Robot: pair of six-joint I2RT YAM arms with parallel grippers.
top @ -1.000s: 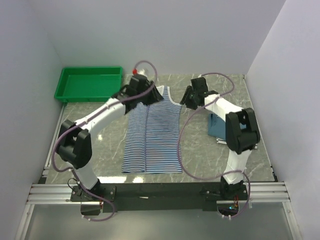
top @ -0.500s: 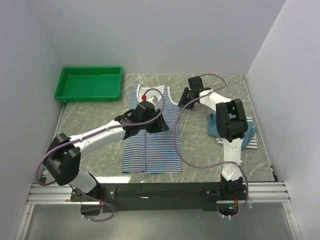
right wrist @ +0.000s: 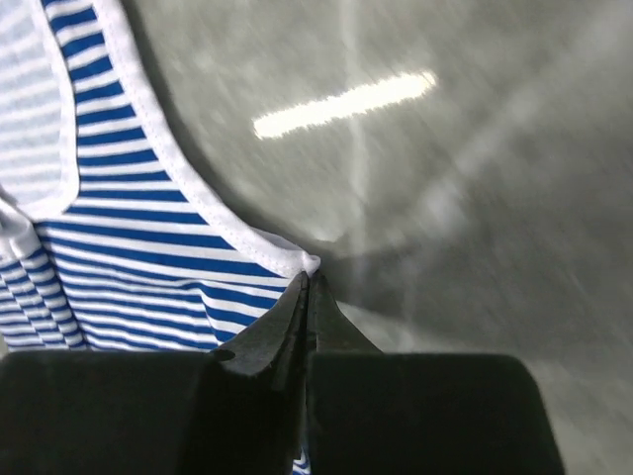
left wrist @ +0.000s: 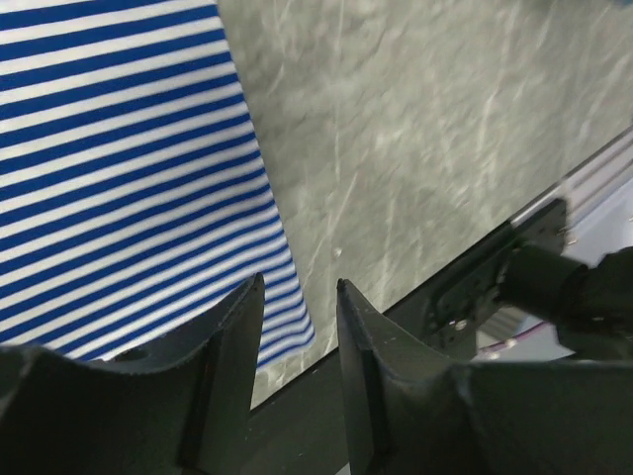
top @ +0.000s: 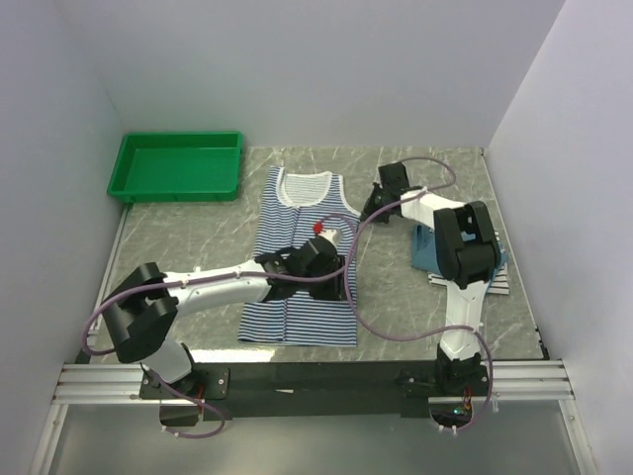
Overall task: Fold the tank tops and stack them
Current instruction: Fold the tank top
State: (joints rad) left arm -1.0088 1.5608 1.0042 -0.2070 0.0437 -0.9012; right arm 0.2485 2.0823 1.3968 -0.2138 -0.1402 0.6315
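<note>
The blue-and-white striped tank top (top: 297, 223) lies flat in the middle of the table, neck toward the far wall. My left gripper (top: 340, 289) hangs open over its near right part; in the left wrist view the gripper (left wrist: 299, 282) is empty above the hem corner of the tank top (left wrist: 119, 148). My right gripper (top: 370, 208) is at the right armhole. In the right wrist view it (right wrist: 307, 275) is shut on the white-trimmed corner of the tank top (right wrist: 129, 247). A folded teal-blue tank top (top: 430, 247) rests on a folded black-striped white one (top: 497, 281) at the right.
A green plastic tray (top: 134, 183) sits at the far left corner. White walls close in the table on three sides. The black frame rail (left wrist: 495, 272) runs along the near edge, just beyond the hem.
My left arm has swept from the neck down to the near right hem. My right gripper has closed at the right armhole corner.
</note>
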